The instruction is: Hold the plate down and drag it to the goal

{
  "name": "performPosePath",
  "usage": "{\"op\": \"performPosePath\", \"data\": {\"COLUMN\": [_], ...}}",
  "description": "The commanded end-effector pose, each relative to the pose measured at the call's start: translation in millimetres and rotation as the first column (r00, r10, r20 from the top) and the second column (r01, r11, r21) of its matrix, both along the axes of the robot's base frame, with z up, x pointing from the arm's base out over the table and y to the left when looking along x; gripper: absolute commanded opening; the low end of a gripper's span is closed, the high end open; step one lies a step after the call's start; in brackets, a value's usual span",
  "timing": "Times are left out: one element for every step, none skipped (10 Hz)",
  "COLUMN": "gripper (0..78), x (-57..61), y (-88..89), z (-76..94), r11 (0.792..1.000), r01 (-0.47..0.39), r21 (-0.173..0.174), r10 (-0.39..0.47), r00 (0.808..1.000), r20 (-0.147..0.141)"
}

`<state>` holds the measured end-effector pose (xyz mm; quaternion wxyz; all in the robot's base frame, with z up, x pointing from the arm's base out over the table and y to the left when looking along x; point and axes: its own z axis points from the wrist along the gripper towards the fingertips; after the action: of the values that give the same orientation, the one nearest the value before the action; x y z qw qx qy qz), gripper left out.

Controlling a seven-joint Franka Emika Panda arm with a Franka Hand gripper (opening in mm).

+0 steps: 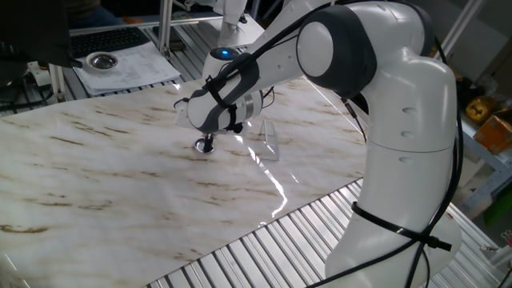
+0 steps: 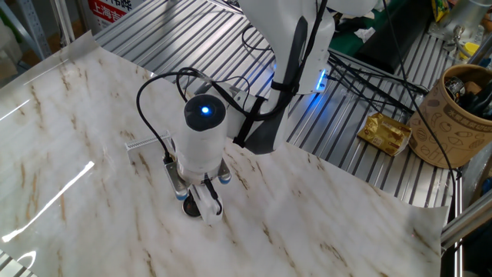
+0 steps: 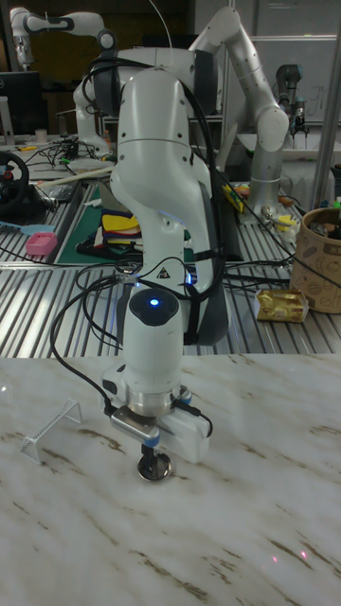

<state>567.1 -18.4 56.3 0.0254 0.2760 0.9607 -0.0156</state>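
Note:
The plate (image 1: 205, 146) is a tiny shiny metal disc lying flat on the marble tabletop (image 1: 96, 184). My gripper (image 1: 207, 142) points straight down onto it, jaws shut together, fingertips resting on the disc's top. In the tall fixed view the plate (image 3: 154, 468) shows under the gripper (image 3: 150, 454). From the other fixed view the gripper (image 2: 194, 201) covers only part of the plate (image 2: 189, 208). The goal (image 1: 270, 142) is a small white rack, a short way from the plate; the goal (image 3: 49, 432) lies left of it in the tall view, and in the other fixed view the goal (image 2: 139, 144) sits up and left.
A larger metal dish (image 1: 102, 60) sits on papers beyond the far table edge. Slatted metal rails (image 1: 264, 248) border the marble. A brown cup (image 2: 460, 115) and a gold packet (image 2: 387, 132) lie off the table. White glare streaks (image 1: 272, 180) cross the marble.

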Motion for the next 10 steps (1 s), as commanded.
{"op": "performPosePath", "data": {"gripper": [0.0, 0.0, 0.0, 0.0, 0.0, 0.0, 0.0, 0.0, 0.0, 0.0], "x": [0.9, 0.8, 1.3, 1.9, 1.9, 0.3, -1.6, -2.6, -4.0, -4.5], "y": [-0.5, -0.5, -0.5, -0.5, -0.5, -0.6, -0.7, -0.7, -1.0, -1.0], "z": [1.0, 1.1, 1.4, 1.6, 1.6, 1.1, 0.4, 0.1, -0.6, -0.8], "r11": [1.000, 1.000, 1.000, 1.000, 1.000, 1.000, 1.000, 1.000, 1.000, 1.000], "r01": [0.009, 0.010, 0.009, 0.009, 0.009, 0.012, 0.012, 0.016, 0.019, 0.020], "r21": [-0.005, -0.006, -0.007, -0.010, -0.010, -0.009, -0.013, -0.015, -0.018, -0.019], "r10": [-0.009, -0.010, -0.009, -0.009, -0.009, -0.012, -0.012, -0.016, -0.019, -0.020], "r00": [1.000, 1.000, 1.000, 1.000, 1.000, 1.000, 1.000, 1.000, 1.000, 1.000], "r20": [-0.003, -0.002, -0.001, -0.001, -0.001, -0.002, 0.000, 0.002, 0.003, 0.003]}}
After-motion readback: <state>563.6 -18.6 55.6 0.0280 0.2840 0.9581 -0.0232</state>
